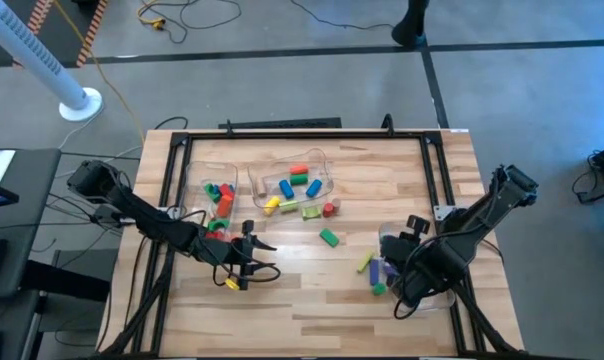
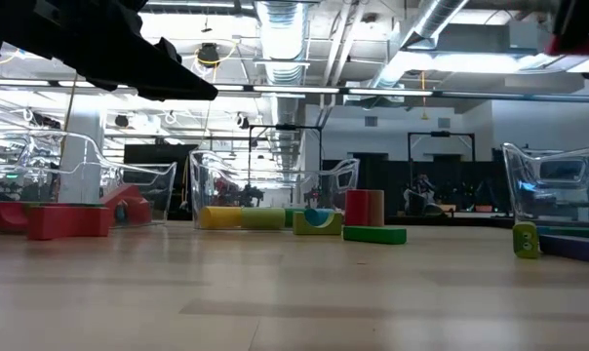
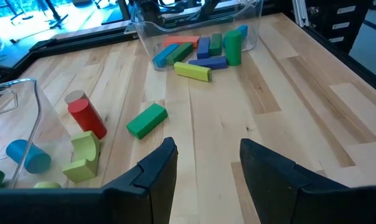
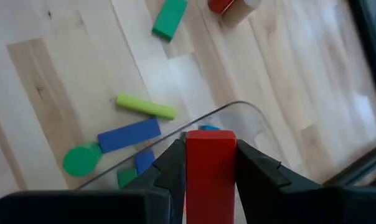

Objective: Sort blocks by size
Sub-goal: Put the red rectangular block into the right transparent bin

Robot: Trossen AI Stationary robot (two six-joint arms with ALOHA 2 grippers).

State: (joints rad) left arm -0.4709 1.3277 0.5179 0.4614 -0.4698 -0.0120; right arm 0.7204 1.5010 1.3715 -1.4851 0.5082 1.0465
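Blocks lie scattered over the pale wooden table (image 1: 312, 280), some loose and some inside clear plastic bins (image 1: 297, 180) toward its far side. Only the right wrist view clearly shows what the right gripper (image 4: 210, 163) carries: a red block (image 4: 210, 177) clamped between its two dark fingers, its long axis running straight along them, held above the curved rim of a clear bin (image 4: 238, 107). Below it on the wood a yellow-green bar (image 4: 145, 106) and a blue bar (image 4: 129, 134) lie at an angle to each other, just beside a green cylinder (image 4: 81, 158) seen end-on, with a green block (image 4: 169, 18) farther off. In the high view the right gripper (image 1: 414, 283) is only a dark mass near the table's right front, and the red block cannot be made out. The left wrist view shows the left gripper (image 3: 205, 163) with its fingers apart and nothing between them, hovering over bare wood; ahead lie a green block (image 3: 146, 119) set at a slant and a red cylinder (image 3: 86, 115), standing upright. The high view places that gripper (image 1: 244, 262) at the left front. The low view alone looks level across the table to a room of white ducts and ceiling lights; there a red block (image 2: 66, 220) lies flat at the left.
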